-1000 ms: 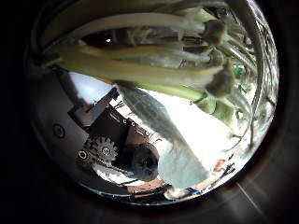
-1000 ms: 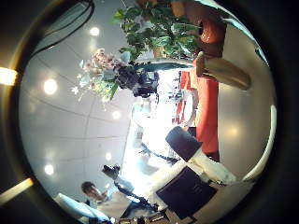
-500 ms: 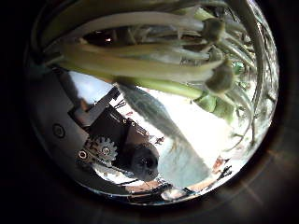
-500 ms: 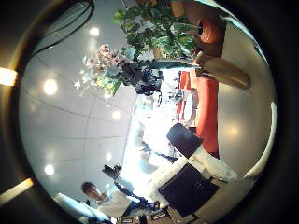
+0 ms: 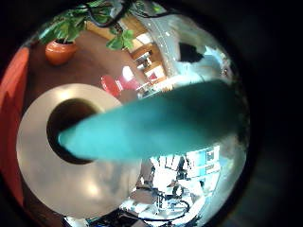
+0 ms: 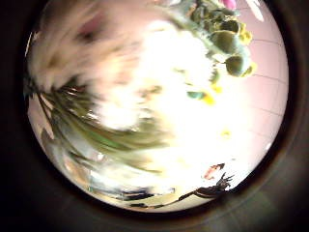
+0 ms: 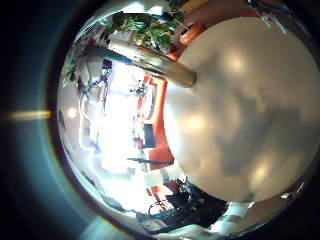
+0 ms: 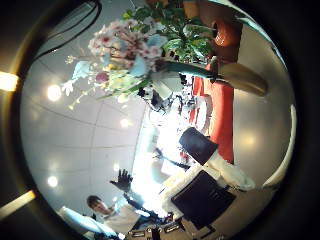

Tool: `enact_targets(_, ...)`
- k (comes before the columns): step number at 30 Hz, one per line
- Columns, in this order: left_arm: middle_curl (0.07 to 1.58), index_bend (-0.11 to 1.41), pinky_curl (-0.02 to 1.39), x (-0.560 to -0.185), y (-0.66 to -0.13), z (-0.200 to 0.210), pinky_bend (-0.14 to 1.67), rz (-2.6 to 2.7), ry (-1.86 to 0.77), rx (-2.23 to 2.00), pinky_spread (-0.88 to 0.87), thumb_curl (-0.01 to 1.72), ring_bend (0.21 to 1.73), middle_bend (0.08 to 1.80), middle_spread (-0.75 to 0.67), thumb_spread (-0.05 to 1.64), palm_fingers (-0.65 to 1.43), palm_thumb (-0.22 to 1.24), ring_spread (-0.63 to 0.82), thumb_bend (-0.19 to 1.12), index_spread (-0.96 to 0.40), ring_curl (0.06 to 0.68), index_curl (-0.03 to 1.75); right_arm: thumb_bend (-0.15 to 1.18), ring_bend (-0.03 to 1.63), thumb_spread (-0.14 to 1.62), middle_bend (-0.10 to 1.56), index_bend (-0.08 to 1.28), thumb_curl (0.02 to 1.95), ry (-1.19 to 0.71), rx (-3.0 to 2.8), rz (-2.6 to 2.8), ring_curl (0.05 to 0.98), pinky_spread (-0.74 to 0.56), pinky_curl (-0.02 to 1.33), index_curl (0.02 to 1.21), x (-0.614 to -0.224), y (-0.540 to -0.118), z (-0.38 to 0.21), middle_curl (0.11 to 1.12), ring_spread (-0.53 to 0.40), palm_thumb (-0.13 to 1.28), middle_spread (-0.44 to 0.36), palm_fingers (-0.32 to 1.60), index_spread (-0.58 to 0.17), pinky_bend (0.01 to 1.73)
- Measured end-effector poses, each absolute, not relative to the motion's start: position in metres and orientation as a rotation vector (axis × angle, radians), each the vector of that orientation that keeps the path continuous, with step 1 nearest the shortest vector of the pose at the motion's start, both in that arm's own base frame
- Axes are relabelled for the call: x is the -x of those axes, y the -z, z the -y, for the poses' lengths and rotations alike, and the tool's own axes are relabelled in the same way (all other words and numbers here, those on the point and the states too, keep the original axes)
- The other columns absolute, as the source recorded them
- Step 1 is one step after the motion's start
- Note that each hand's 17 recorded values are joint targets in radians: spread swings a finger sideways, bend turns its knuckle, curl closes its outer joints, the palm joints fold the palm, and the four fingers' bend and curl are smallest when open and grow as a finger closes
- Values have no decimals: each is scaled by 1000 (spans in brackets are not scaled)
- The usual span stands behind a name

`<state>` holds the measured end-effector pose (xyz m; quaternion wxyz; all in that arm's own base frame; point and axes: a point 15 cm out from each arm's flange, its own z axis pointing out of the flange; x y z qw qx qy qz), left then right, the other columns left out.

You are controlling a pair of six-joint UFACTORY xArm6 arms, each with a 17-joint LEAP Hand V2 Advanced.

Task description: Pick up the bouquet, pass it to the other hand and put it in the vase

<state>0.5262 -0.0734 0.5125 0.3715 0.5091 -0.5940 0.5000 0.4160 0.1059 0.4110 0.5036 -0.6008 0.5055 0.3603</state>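
You're late in the task by my read: pickup and handover look done, only the drop into the vase (image 5: 71, 156) is left. From the left little-finger palm view, a teal stem wrap (image 5: 156, 121) runs across the palm with its tip right at the vase mouth; can't tell if the tip is inside or just above. The bouquet (image 8: 125, 52) shows in the right thumb view, blooms up, well clear of the right palm, with a dark shape below the blooms that may be the left hand, too small to be sure. Left thumb view is filled with washed-out blooms (image 6: 126, 82) and green stems (image 6: 92, 135), so the bouquet sits very close to that palm. Left hand's fingers aren't visible, so I can't tell its grip for certain. Right hand (image 8: 205, 185): only the body shows, fingers unseen, nothing near the palm; it faces sideways across the table. Check tip alignment before you lower.
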Motion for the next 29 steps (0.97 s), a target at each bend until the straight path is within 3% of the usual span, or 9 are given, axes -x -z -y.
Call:
enact_targets(5,398,34,538,-522,-500,37,177,1531,-1246,-1414,597,375,632,170,573,813,-277,-22,617,-50,54,177,538,-23,652,1046,255,171,447,-874,1456,-1213,217,482,294,299,-414,-412,-107,346,191,657,-4,231,-282,615)
enact_targets(12,331,74,437,-504,-504,8,176,1526,-1252,-1504,668,348,566,167,615,802,-224,-22,684,-48,91,160,350,-21,639,1043,246,180,451,-877,1458,-1210,209,483,274,312,-414,-411,-106,347,192,663,-7,263,-272,593)
enact_targets(17,294,100,390,-485,-509,2,178,1508,-1270,-1539,666,337,531,164,616,804,-190,-20,695,-46,96,155,276,-24,627,1042,230,183,454,-847,1493,-1252,205,484,261,323,-410,-397,-88,344,183,664,-50,279,-264,578)
enact_targets(29,244,132,326,-430,-484,-6,185,1449,-1228,-1697,645,324,477,168,606,824,-129,-11,691,-39,111,158,213,-22,608,1036,229,174,467,-794,1671,-1338,198,480,241,324,-391,-379,-49,352,182,704,-34,298,-258,563)
